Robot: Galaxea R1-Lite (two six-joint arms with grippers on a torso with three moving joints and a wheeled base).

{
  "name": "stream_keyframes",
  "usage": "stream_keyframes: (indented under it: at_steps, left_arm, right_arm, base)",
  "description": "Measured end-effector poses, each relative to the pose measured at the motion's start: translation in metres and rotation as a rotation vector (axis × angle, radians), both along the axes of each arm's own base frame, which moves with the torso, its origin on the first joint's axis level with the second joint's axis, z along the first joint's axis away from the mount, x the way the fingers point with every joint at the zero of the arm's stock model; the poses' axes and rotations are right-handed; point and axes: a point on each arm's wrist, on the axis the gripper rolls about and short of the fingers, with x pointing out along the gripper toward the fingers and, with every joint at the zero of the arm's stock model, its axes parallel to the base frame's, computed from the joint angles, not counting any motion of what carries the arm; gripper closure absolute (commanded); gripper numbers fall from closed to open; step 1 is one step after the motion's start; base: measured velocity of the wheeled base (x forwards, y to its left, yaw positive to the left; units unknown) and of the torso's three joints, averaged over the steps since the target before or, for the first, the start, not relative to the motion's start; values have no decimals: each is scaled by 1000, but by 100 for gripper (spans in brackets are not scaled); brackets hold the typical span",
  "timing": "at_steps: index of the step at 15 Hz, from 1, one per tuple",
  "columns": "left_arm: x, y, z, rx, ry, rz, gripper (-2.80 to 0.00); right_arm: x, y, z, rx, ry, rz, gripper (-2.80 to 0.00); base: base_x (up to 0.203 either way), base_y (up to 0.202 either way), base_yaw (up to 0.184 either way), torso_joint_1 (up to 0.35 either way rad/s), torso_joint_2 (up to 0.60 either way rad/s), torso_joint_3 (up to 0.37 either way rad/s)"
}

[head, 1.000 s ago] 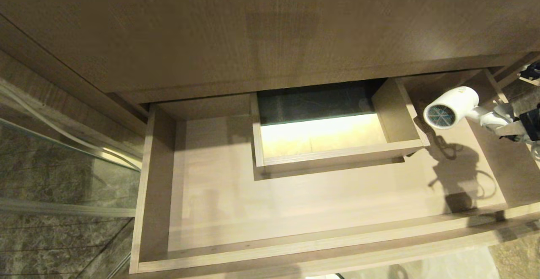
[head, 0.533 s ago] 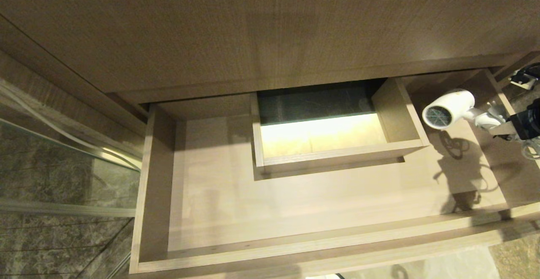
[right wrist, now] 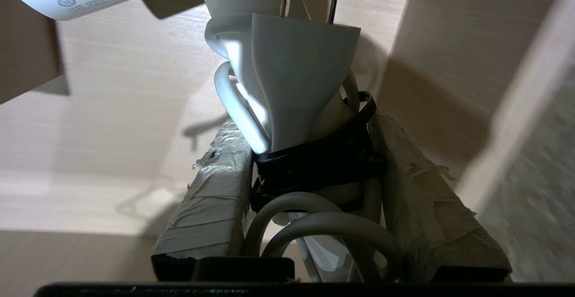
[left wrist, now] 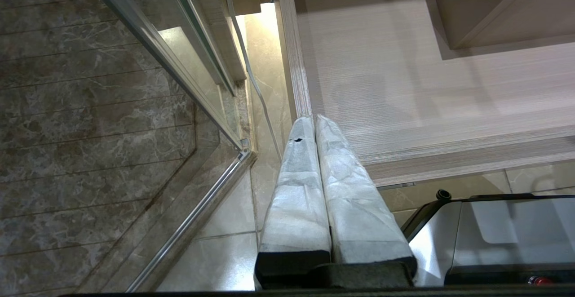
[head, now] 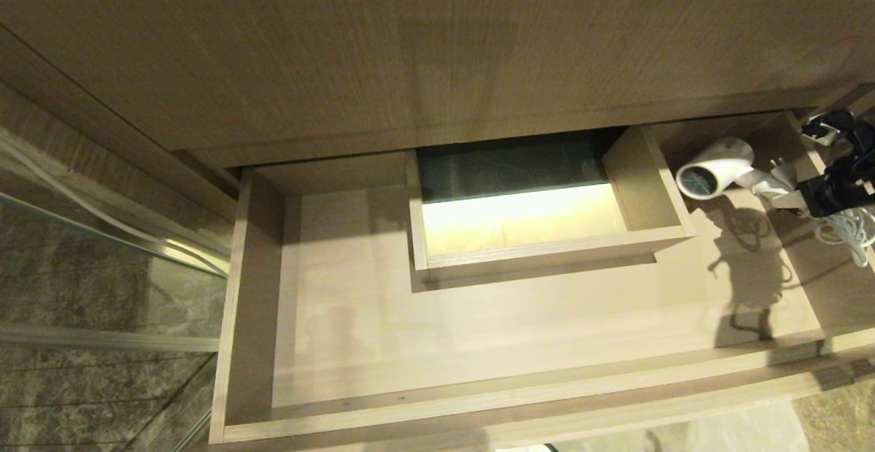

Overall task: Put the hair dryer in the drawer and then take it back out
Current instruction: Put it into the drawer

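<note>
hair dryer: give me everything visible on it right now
The hair dryer is white plastic with a fat barrel and a dark grille end facing the boxed cut-out. It hangs over the right rear of the open drawer, barrel roughly level. The right gripper clamps its handle, where the white cord is bundled under a black strap. Printed marks show on the barrel.

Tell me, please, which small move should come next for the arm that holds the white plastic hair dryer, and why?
Probably lower it a little more. The right gripper clamps the white plastic hair dryer by its handle above the right end of the light-brown wooden drawer; its shadow suggests it hangs above the floor.
</note>
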Motion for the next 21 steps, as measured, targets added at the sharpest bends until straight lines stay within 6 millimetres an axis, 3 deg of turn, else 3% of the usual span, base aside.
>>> stream_keyframes:
  at_steps: [5,14,20,21]
  left_arm:
    - [0,0,0,0,0,0,0]
    - [0,0,0,0,-1,0,0]
    - [0,0,0,0,0,0,0]
    - [0,0,0,0,0,0,0]
  right_arm:
    - [22,-5,-26,-1,-1,14,0]
    - [61,7,-66,-6,-28,82,0]
    - [72,9,-81,-2,-30,105,0]
    - [73,8,-82,-2,-31,105,-280]
  base:
    - [0,0,0,0,0,0]
    - [0,0,0,0,0,0]
    - [0,0,0,0,0,0]
    - [0,0,0,0,0,0]
